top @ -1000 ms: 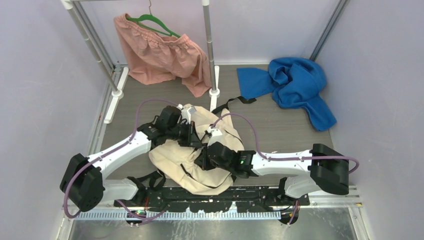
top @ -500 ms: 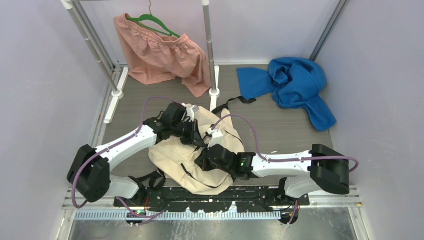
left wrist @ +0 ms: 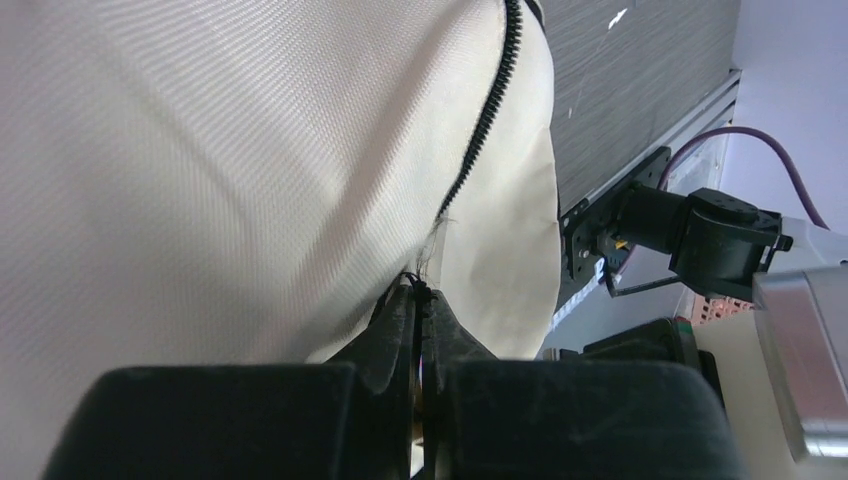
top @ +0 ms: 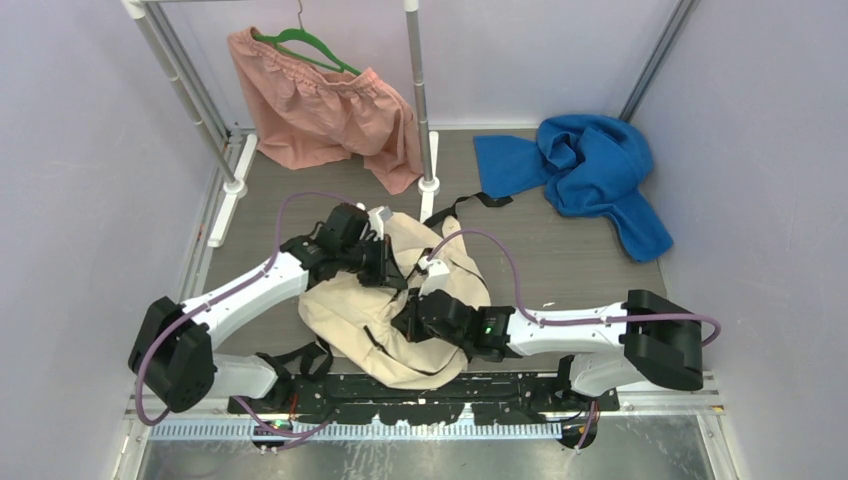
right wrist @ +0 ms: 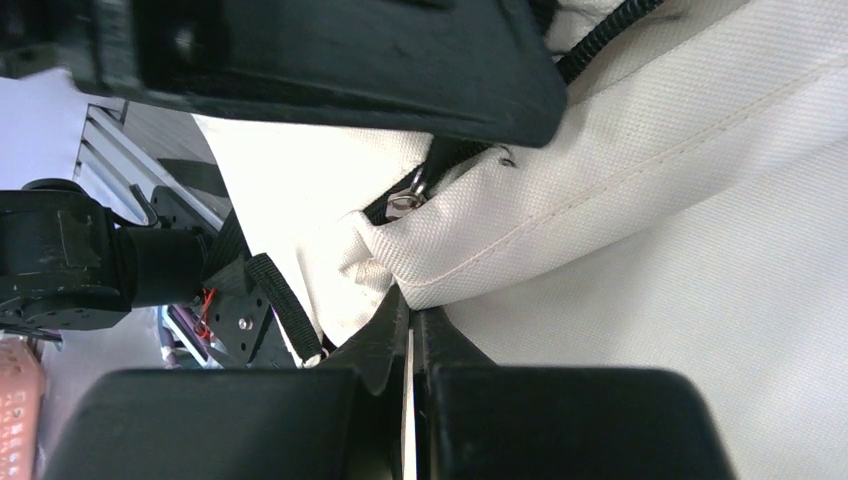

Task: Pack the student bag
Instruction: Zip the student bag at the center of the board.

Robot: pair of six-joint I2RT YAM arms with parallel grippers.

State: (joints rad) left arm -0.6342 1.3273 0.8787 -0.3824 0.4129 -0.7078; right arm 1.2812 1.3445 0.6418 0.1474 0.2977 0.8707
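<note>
The student bag point(top: 345, 310), cream fabric with black straps, lies crumpled in the middle of the table between both arms. My left gripper point(top: 392, 274) is over its upper middle, jaws shut, with a thin black piece of the zipper end pinched at the tips point(left wrist: 418, 287). The black zipper line point(left wrist: 490, 110) runs up from there across the cream cloth point(left wrist: 200, 150). My right gripper point(top: 410, 322) sits just below the left one, jaws shut on a stitched fold of the bag point(right wrist: 440, 275), with a sliver of cream cloth between the fingers. A metal zipper slider point(right wrist: 405, 202) shows just above that fold.
A pink garment point(top: 320, 105) hangs on a green hanger point(top: 305, 42) from the rack at the back left, whose post point(top: 420, 100) stands just behind the bag. A blue fleece cloth point(top: 590, 170) lies at the back right. A black strap point(top: 480, 202) trails from the bag toward it.
My left gripper has shifted slightly toward the back, and the bag looks much the same. The right gripper has stayed almost still.
</note>
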